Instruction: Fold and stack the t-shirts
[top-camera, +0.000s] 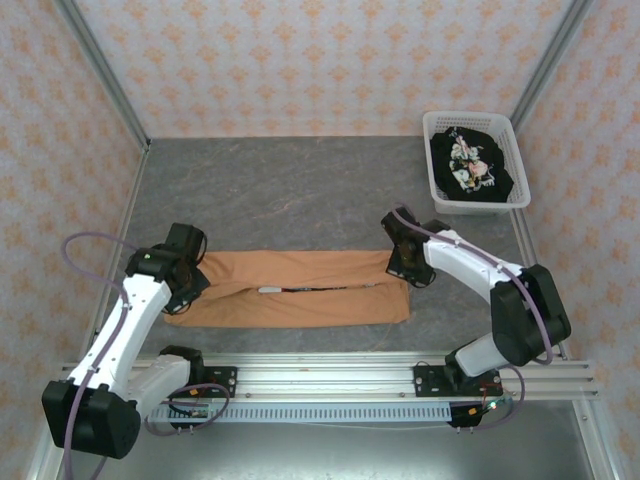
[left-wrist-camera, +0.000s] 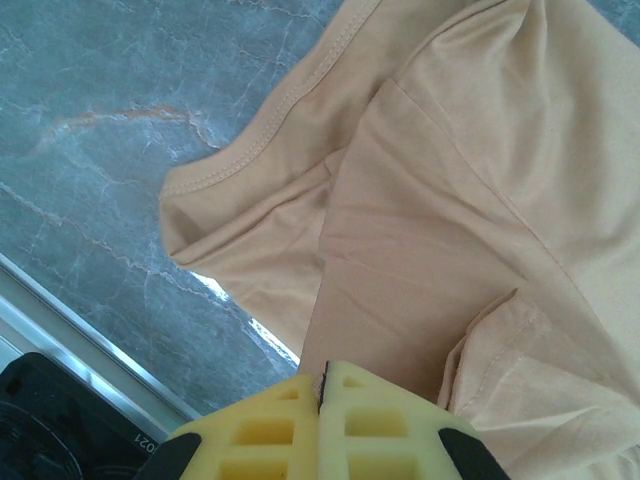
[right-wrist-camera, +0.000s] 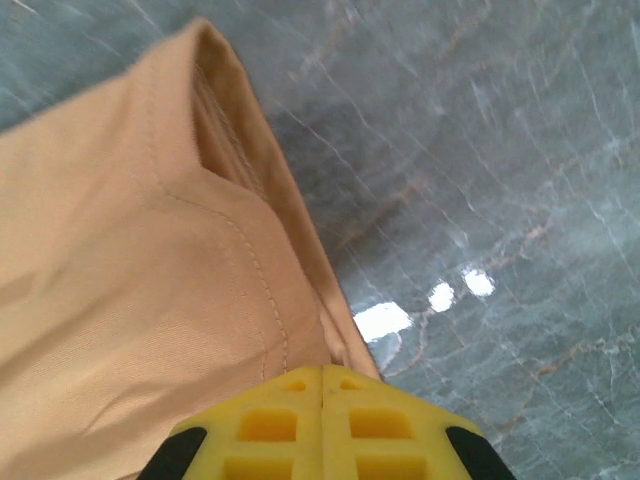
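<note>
Orange-tan t-shirt (top-camera: 300, 302) lies as a long band, its axis running left to right. The left gripper (top-camera: 188, 283) is closed at its left end and the right gripper (top-camera: 405, 268) is closed at its right end. Whether either one pinches cloth is unclear. The black t-shirt (top-camera: 470, 160) sits far right in the basket (top-camera: 475, 118).

Bright even light, with white glare on the table (right-wrist-camera: 500, 200).

From above and behind the arm bases (top-camera: 190, 378), the top external camera faces down on the whole counter (top-camera: 300, 190), with the orange-tan t-shirt (top-camera: 300, 290) mid-frame. The wrist cameras look down from close by, past their own tips: the left claw (left-wrist-camera: 325, 385) at the shirt's left end, the right claw (right-wrist-camera: 322, 382) at its right end. All views share the shirt.
</note>
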